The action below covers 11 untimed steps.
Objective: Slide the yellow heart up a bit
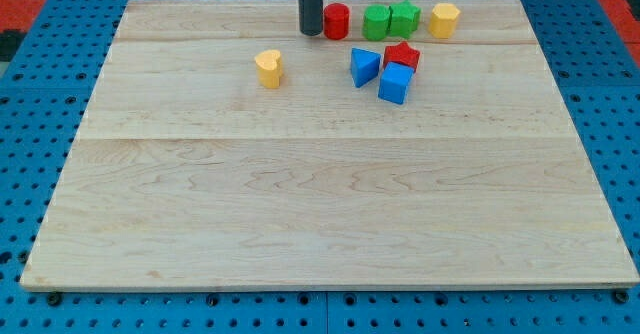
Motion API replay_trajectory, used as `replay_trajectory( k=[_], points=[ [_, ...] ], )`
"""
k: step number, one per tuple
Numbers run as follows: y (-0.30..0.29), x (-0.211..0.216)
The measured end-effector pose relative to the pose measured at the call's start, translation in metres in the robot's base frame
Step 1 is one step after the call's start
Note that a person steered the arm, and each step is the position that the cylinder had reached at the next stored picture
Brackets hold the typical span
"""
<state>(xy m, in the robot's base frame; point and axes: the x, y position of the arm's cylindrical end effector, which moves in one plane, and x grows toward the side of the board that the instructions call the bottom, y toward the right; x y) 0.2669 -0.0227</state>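
The yellow heart [268,68] lies on the wooden board [320,204] left of centre, near the view's top. My tip [311,32] rests on the board above and to the right of the heart, apart from it. The tip stands just left of a red cylinder [336,21], close to it or touching it.
Two green blocks [377,21] [404,18] and a yellow hexagonal block [445,19] line up right of the red cylinder. Below them sit a blue triangular block [364,66], a red star-like block [402,55] and a blue cube [395,83]. Blue pegboard surrounds the board.
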Motion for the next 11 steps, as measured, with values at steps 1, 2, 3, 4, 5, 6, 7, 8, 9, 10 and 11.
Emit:
replay_trajectory(
  k=[1, 2, 3, 4, 5, 6, 7, 8, 9, 10, 11],
  points=[
    [0.017, 0.029],
    [0.023, 0.056],
    [-0.001, 0.101],
    [-0.049, 0.104],
    [-0.04, 0.081],
    [-0.05, 0.075],
    [-0.082, 0.067],
    [-0.075, 0.066],
    [-0.065, 0.079],
    [-0.03, 0.087],
    [-0.025, 0.071]
  ],
)
